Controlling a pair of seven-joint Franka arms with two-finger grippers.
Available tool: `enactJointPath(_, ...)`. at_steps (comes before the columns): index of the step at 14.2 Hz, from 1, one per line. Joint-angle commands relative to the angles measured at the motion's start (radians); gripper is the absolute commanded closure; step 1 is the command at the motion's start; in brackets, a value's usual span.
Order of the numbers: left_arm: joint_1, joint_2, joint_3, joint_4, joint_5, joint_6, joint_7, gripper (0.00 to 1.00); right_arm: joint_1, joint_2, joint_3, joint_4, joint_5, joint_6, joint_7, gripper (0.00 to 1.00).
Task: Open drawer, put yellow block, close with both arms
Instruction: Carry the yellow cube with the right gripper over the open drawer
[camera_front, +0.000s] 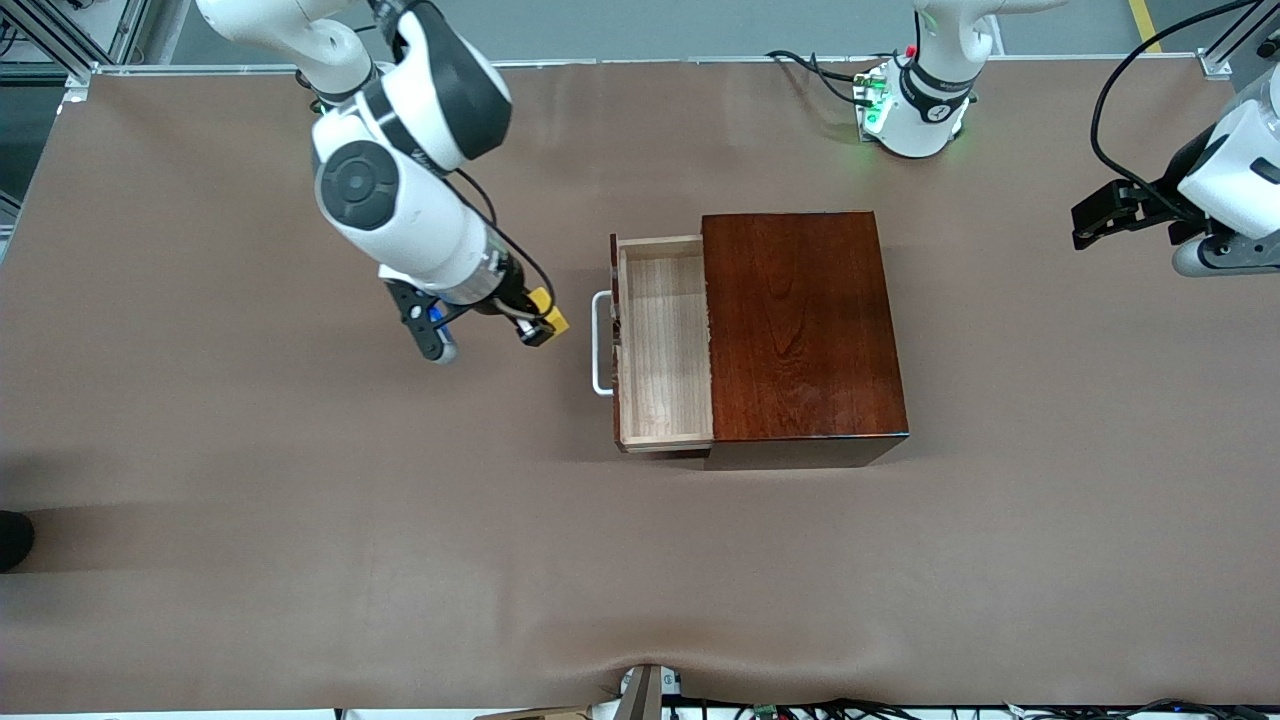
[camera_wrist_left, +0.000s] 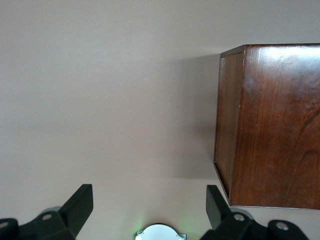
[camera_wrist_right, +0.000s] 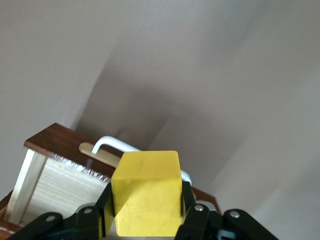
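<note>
So from the front camera: the drawer (camera_front: 663, 345) is pulled out of the reddish-brown wooden box (camera_front: 800, 325), sticking out toward the right arm's end of the desk (camera_front: 250, 520). You can see straight into the pale wood tray, nothing in it. The white handle (camera_front: 600, 345) sits on the drawer's front. The right claw (camera_front: 540, 322) is up in the air over bare desk just in front of that handle, clamped on the yellow block (camera_front: 549, 312). So the block is off the desk, pinched between the fingers, not over the tray. The left arm is parked way out at its own end of the desk, waiting, and its left claw (camera_front: 1095, 225) hangs over bare desk well apart from the box.

Left wrist cam: looks down at the brown desk with a corner of the wooden box (camera_wrist_left: 270, 125) in frame. Both black fingers (camera_wrist_left: 75, 205) show along the picture's edge with a wide gap between them and nothing in it, so the left claw (camera_wrist_left: 150, 205) is spread apart.

Right wrist cam: the yellow block (camera_wrist_right: 147, 192) fills the middle, squeezed between the two black fingers (camera_wrist_right: 102, 210) of the right claw (camera_wrist_right: 146, 212). Past it you get the open drawer (camera_wrist_right: 55, 187), light wood inside, dark front edge, plus the white handle (camera_wrist_right: 117, 145) curving over it. The claw is tilted, not pointing straight down.
</note>
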Motion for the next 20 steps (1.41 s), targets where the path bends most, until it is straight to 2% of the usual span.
enactJointPath(1, 0.019, -0.026, -0.009, -0.016, -0.017, -0.004, 0.012, 0.00, 0.044, 0.030, -0.009, 0.039, 0.015, 0.030, 0.083, 1.00)
enactJointPath(7, 0.020, -0.031, -0.009, -0.019, -0.019, -0.006, 0.009, 0.00, 0.106, 0.088, -0.010, 0.093, 0.010, 0.053, 0.200, 1.00)
enactJointPath(11, 0.020, -0.034, -0.008, -0.024, -0.019, -0.004, 0.010, 0.00, 0.161, 0.192, -0.013, 0.190, -0.002, 0.102, 0.303, 1.00)
enactJointPath(20, 0.020, -0.032, -0.003, -0.021, -0.019, -0.004, 0.010, 0.00, 0.210, 0.280, -0.015, 0.185, -0.053, 0.167, 0.329, 1.00)
